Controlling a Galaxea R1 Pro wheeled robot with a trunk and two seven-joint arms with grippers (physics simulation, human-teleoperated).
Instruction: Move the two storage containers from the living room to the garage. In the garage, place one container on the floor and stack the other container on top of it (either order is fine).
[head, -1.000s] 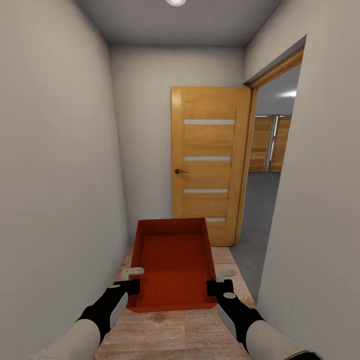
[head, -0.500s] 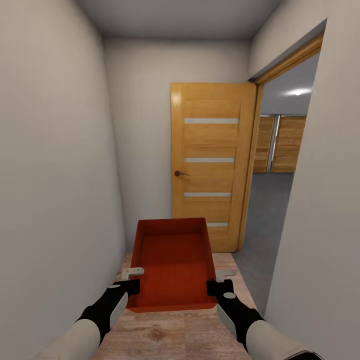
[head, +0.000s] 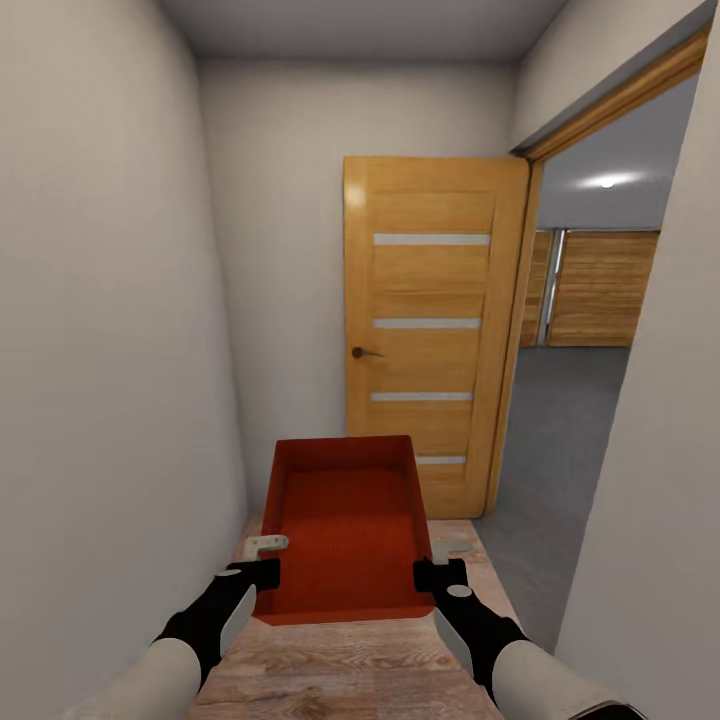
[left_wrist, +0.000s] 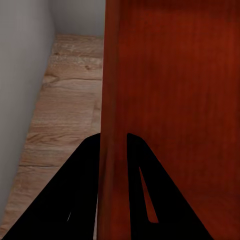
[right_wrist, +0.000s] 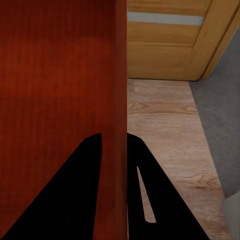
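An orange-red storage container (head: 345, 525) is carried level in front of the robot at six o'clock in the head view, above a light wood plank floor (head: 350, 670) in a narrow hallway with pale walls. The left gripper (head: 262, 575) is clamped on its left side wall and the right gripper (head: 428, 575) on its right side wall, and each wrist view shows the thin wall (left_wrist: 112, 125) pinched between two dark fingers (right_wrist: 80, 195). An open wooden door (head: 430, 330) stands at twelve o'clock, and through the doorway at two o'clock lies a dark grey floor (head: 570, 450) with wood-panelled doors (head: 600, 290) beyond.
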